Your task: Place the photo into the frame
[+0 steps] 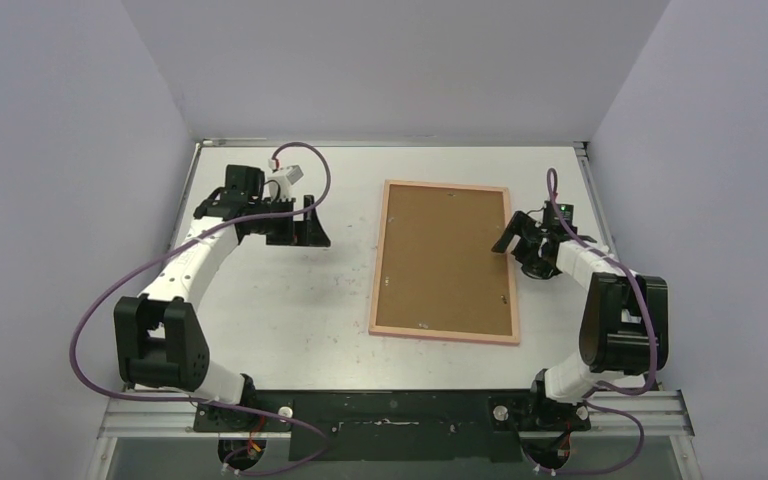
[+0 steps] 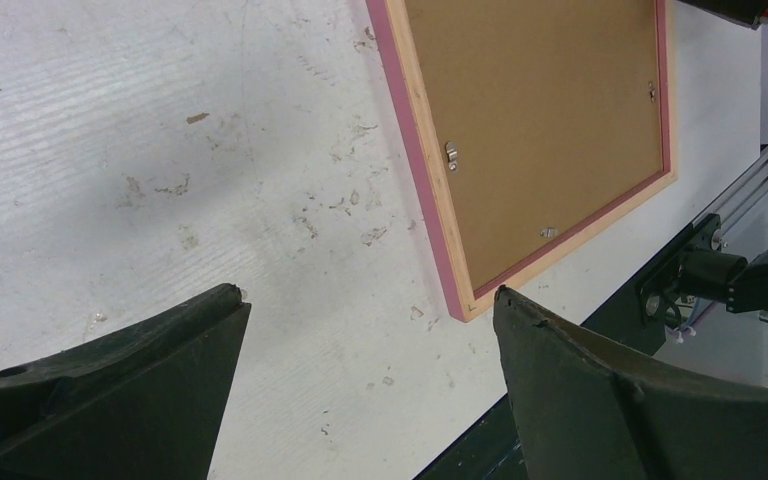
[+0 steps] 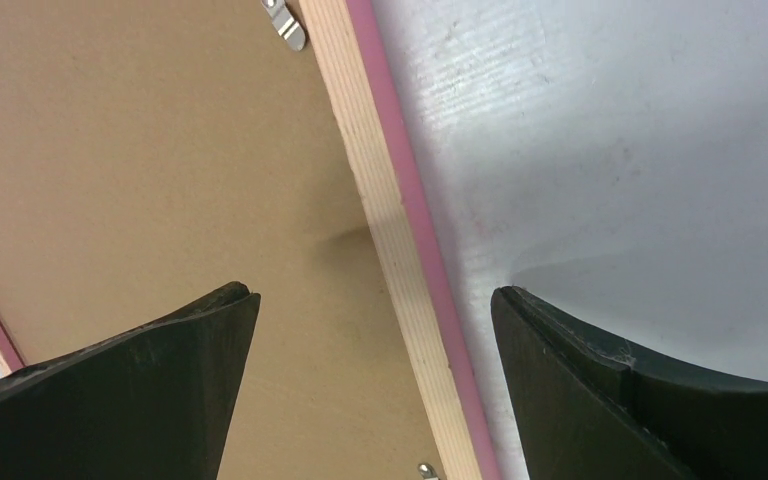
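- Frame (image 1: pixel 444 337) lies flat on the table (image 1: pixel 290 300), back side up, its paler wooden face showing inside a pink outer edge.
- A brown backing board (image 1: pixel 445 258) fills the frame's opening, with small metal clips (image 2: pixel 451 155) along the inner rim. That suggests the back is closed up.
- No view shows the photo. Whether it sits under the board inside the frame cannot be told.
- At the frame's right long side, the right gripper (image 3: pixel 375 292) has its fingers spread wide and grasps nothing. One finger is over the board and the other over bare table beyond the frame. It straddles that rail, probably to grip or steady that edge.
- Well off the frame's left long side, toward its far corner, the left gripper (image 2: pixel 368 292) is also spread and empty above bare table. It is moving, out of the other arm's way.
- Judging by the seated board, the task is either near its end or about to reopen the back.
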You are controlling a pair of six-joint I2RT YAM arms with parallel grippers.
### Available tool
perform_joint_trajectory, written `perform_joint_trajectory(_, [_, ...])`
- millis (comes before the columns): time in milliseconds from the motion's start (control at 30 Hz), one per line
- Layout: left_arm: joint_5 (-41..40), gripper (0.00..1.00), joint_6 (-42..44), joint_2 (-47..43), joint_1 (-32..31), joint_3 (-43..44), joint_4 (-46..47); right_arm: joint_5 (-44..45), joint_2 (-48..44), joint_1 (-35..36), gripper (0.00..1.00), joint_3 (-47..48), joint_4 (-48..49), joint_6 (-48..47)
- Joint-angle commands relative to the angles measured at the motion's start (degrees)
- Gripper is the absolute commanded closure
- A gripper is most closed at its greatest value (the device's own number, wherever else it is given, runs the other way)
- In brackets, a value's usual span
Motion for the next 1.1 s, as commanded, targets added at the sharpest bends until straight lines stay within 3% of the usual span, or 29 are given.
perform_joint_trajectory(0, [2.7, 0.05, 2.3, -1.7, 3.0, 0.4, -0.2, -1.3, 1.9, -0.9, 0.10, 3.3, 6.5, 1.4])
perform_joint_trajectory(333, [5.0, 0.04, 7.8, -0.7, 11.2, 1.5, -5.4, -6.0, 10.1, 0.0, 0.10, 5.8, 11.9, 4.7])
perform_joint_trajectory(1033, [1.2, 0.00, 11.4, 4.8, 13.3, 1.0, -5.1, -2.8, 7.0, 18.4, 0.10, 2.5, 17.7, 12.2])
perform_joint_trajectory(1067, [1.6, 0.05, 11.4, 5.3, 13.3, 1.0, -4.9, -3.3, 7.2, 19.6, 0.10, 3.1, 17.7, 12.2])
